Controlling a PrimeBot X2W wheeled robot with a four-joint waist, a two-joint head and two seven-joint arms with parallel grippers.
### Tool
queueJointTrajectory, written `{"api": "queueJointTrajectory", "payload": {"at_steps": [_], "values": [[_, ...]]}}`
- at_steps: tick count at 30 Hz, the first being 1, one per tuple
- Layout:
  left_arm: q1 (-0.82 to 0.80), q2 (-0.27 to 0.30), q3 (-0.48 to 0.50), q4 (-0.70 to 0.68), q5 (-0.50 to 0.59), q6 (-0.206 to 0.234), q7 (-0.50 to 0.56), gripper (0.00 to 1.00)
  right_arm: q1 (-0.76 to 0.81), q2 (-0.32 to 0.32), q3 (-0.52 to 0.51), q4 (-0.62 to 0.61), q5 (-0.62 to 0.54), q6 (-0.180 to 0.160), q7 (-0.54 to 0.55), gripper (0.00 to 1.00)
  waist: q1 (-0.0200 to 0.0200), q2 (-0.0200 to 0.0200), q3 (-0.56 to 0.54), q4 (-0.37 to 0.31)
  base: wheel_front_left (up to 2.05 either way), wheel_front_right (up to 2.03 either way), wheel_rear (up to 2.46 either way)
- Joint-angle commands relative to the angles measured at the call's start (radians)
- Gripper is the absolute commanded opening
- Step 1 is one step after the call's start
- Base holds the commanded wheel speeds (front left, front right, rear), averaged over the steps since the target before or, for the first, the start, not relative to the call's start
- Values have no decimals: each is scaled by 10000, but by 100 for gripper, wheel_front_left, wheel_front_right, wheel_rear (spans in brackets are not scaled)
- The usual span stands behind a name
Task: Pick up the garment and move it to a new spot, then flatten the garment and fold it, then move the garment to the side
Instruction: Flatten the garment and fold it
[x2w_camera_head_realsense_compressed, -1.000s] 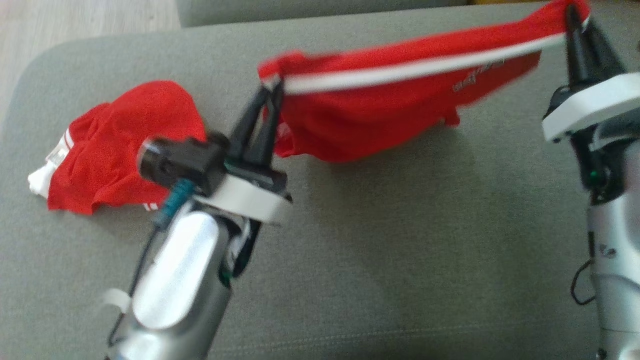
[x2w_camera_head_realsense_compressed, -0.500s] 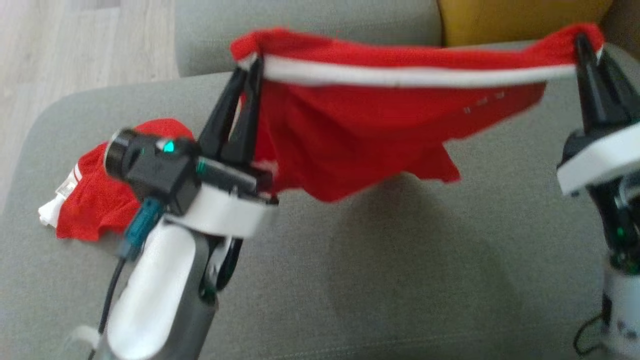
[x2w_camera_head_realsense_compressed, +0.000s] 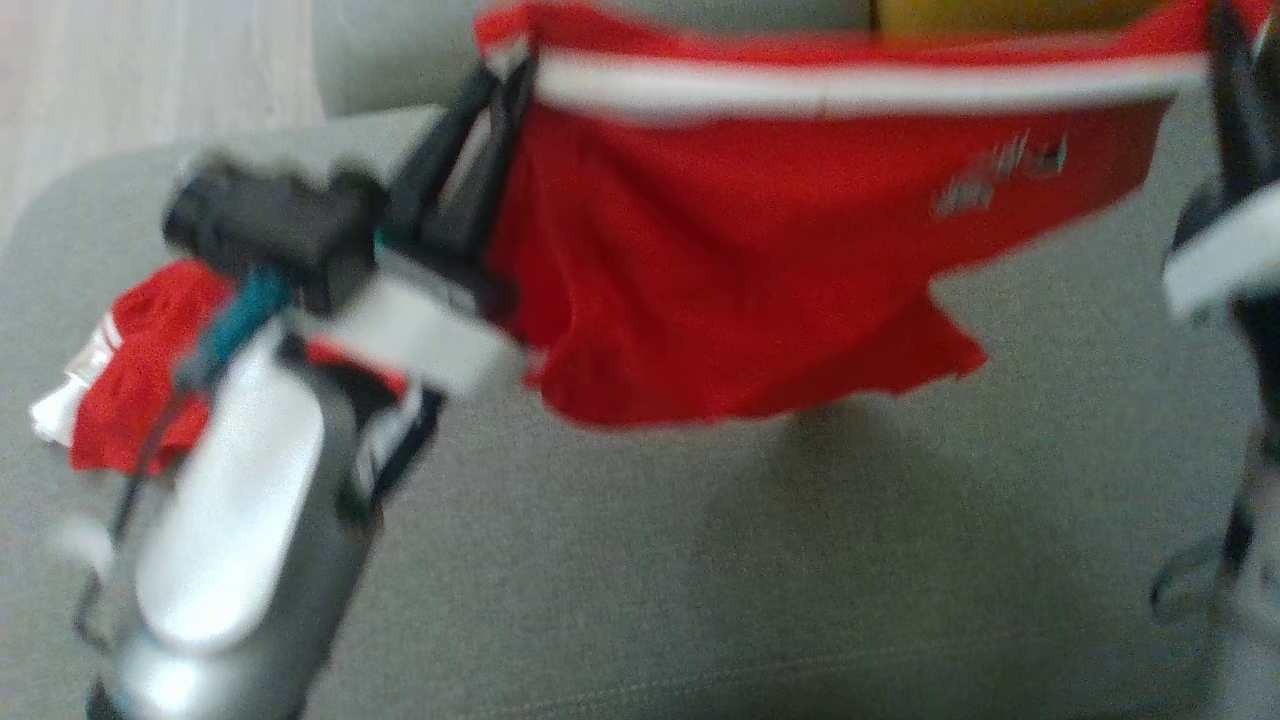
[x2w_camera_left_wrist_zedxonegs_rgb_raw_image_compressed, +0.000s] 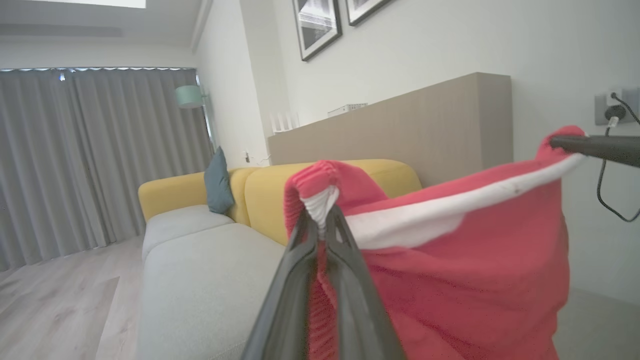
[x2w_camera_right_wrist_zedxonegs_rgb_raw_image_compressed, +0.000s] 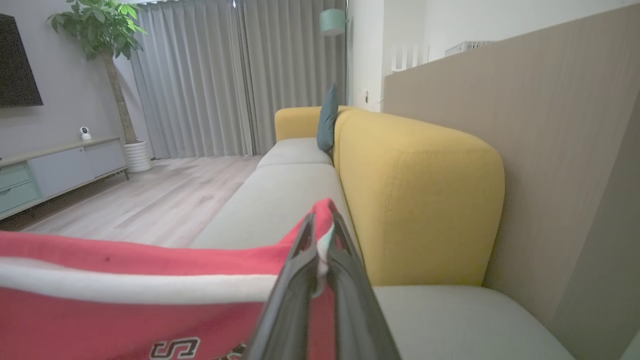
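The garment (x2w_camera_head_realsense_compressed: 760, 260) is red shorts with a white waistband, hanging stretched in the air above the grey sofa seat (x2w_camera_head_realsense_compressed: 700, 560). My left gripper (x2w_camera_head_realsense_compressed: 505, 75) is shut on the waistband's left end, and the left wrist view shows its fingers pinching the bunched band (x2w_camera_left_wrist_zedxonegs_rgb_raw_image_compressed: 320, 212). My right gripper (x2w_camera_head_realsense_compressed: 1222, 40) is shut on the right end, with the cloth (x2w_camera_right_wrist_zedxonegs_rgb_raw_image_compressed: 150, 300) running off to the left of its tips (x2w_camera_right_wrist_zedxonegs_rgb_raw_image_compressed: 320, 235). The legs of the shorts hang free below the band. Lettering shows on the front near the right side.
A second red garment (x2w_camera_head_realsense_compressed: 130, 370) lies crumpled on the seat at the left, partly behind my left forearm. A yellow backrest (x2w_camera_right_wrist_zedxonegs_rgb_raw_image_compressed: 415, 200) rises behind the seat, with a beige panel wall beyond. Wooden floor (x2w_camera_head_realsense_compressed: 120, 70) lies off the seat's left edge.
Both grippers have risen with the shorts, which now hang higher and spread wider between them. The head view has shifted too.
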Motion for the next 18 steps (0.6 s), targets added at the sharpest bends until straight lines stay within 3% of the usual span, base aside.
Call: {"api": "queueJointTrajectory", "payload": {"at_steps": [1, 5, 9, 10, 14, 18], "values": [[-1588, 295, 542, 356, -32, -299, 87, 0, -1675, -125, 255, 489, -169, 65, -333, 0, 1, -1, 747, -264, 0, 0, 0], [-3899, 322, 766, 2529, -277, -802, -37, 0, -4318, -384, 419, 3004, -565, 65, -1964, 0, 1, -1, 1631, -533, 0, 0, 0], [-6456, 313, 1114, 4551, -63, -847, -962, 0, -6904, -399, 357, 5529, -977, 65, -4370, 0, 1, -1, 2439, -688, 0, 0, 0], [-6456, 313, 1114, 4551, -63, -847, -962, 0, -6904, -399, 357, 5529, -977, 65, -4370, 0, 1, -1, 2439, -688, 0, 0, 0], [-8045, -16, 1410, 6089, -43, -692, -2229, 0, -8518, -232, -59, 7362, -1347, 65, -6699, 0, 1, -1, 2812, -694, 0, 0, 0], [-8342, -410, 1334, 6931, -99, -794, -2703, 0, -8850, -95, -136, 8696, -1480, 65, -8067, 0, 1, -1, 2970, -595, 0, 0, 0]]}}
